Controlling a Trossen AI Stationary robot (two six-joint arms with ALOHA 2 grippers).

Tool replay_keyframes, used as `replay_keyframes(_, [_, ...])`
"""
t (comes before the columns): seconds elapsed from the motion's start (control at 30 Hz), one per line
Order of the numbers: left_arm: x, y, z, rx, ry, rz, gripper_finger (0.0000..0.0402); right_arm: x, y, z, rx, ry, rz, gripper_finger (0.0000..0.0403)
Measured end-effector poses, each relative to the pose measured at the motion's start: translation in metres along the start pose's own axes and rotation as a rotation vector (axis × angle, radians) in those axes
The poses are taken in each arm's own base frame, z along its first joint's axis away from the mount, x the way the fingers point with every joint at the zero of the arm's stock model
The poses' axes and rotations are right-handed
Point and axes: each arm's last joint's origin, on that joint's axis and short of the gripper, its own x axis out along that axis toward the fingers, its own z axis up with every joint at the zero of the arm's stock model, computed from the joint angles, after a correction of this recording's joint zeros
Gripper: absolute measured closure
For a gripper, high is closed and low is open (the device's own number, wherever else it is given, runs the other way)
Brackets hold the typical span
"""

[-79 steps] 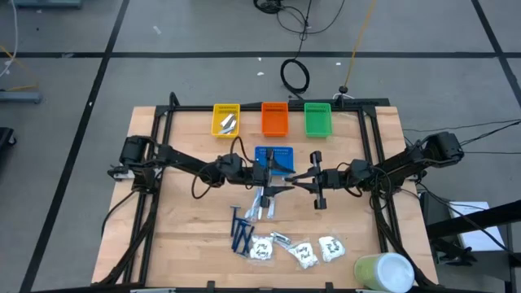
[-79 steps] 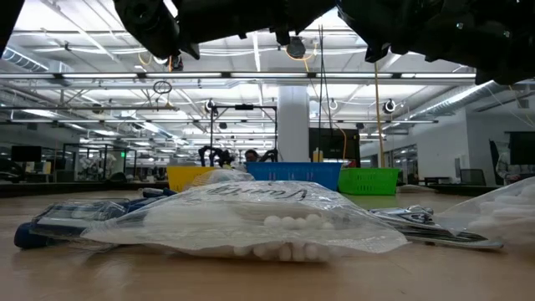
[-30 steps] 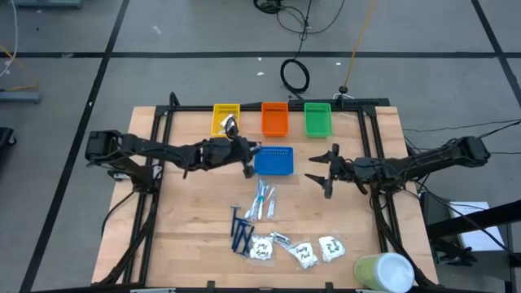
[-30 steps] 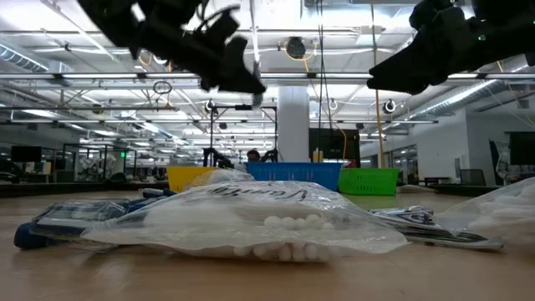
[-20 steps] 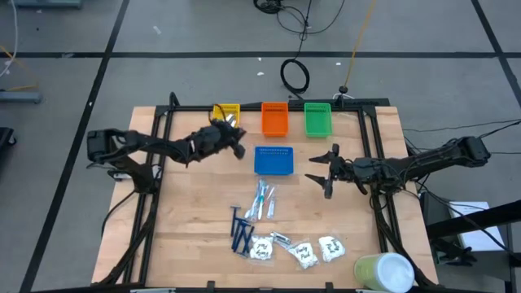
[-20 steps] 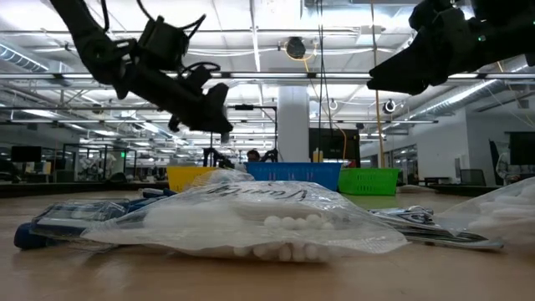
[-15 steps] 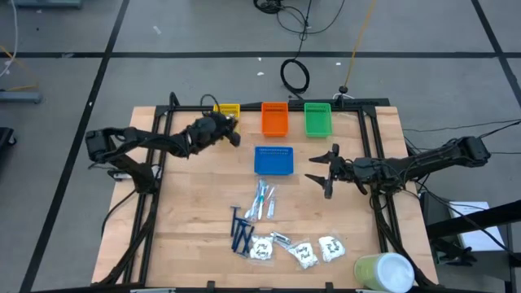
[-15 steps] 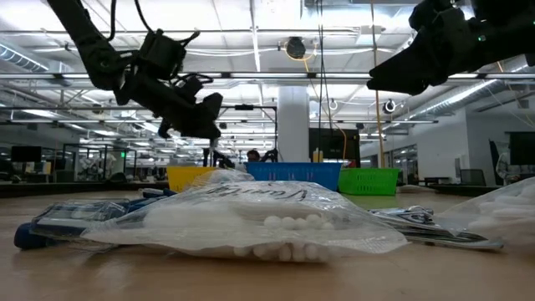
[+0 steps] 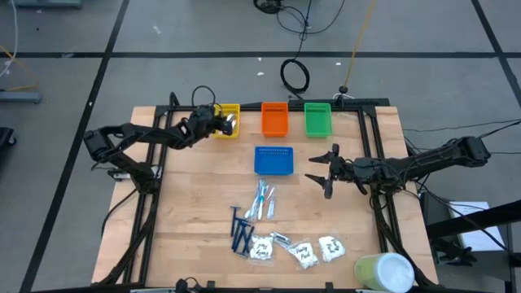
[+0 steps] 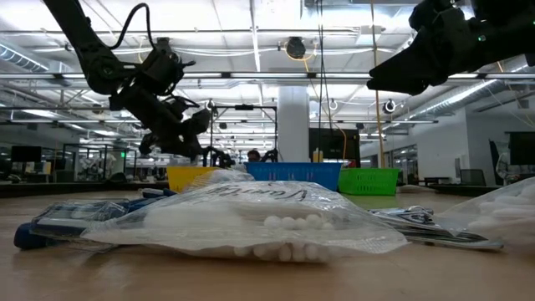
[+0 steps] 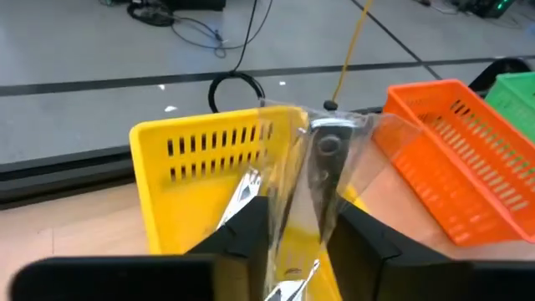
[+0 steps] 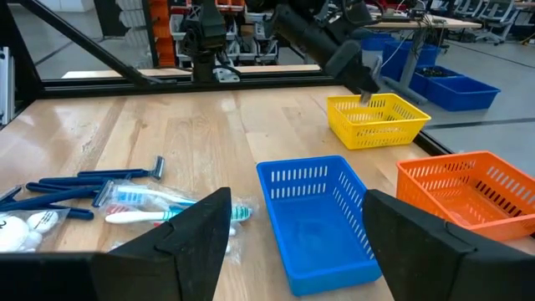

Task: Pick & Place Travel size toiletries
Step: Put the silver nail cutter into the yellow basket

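Observation:
My left gripper (image 9: pixel 218 122) is opening to let go of a small clear packet with a silvery piece inside (image 11: pixel 322 150), held over the yellow tray (image 9: pixel 228 110). The tray also holds other silvery packets (image 11: pixel 242 191). My right gripper (image 9: pixel 319 173) hovers open and empty to the right of the blue tray (image 9: pixel 273 160). Light-blue-and-white sticks (image 9: pixel 262 201), dark blue razors (image 9: pixel 241 232), a silvery packet (image 9: pixel 281 239) and white sachets (image 9: pixel 304 254) lie flat on the table near its front. My left gripper has the packet's near end (image 11: pixel 294 213) between its two parting fingers. The rest of the packet sticks out past the fingertips toward the tray's far wall. It is lifted clear, above the inside of the yellow tray.
An orange tray (image 9: pixel 275 119) and a green tray (image 9: pixel 317 120) stand in a row right of the yellow one at the table's far edge. A big pale green-and-white cylinder (image 9: pixel 384 273) stands at the front right corner. Bare wood lies on the table's left.
My left gripper has carried the packet from beside the blue tray toward the table's far left, ending over the yellow tray and lower than before. It has started to open around the packet.

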Motion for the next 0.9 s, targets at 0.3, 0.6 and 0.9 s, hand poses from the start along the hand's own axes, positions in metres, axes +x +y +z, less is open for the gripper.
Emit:
replay_keyframes(0.3, [-0.001,-0.003,-0.001,0.016,-0.002,-0.016,0.0213,0.000,0.000,0.000,0.000,-0.001,0.000,0.0147])
replay_keyframes(0.6, [-0.007,-0.015,0.001,0.141,0.056,-0.289,0.0182,0.002,0.001,-0.002,0.043,0.015,0.001,0.0147])
replay_keyframes(0.9, [-0.064,-0.065,0.013,0.323,-0.057,-0.670,0.0189,0.034,0.028,-0.014,-0.007,0.032,0.197,0.0147])
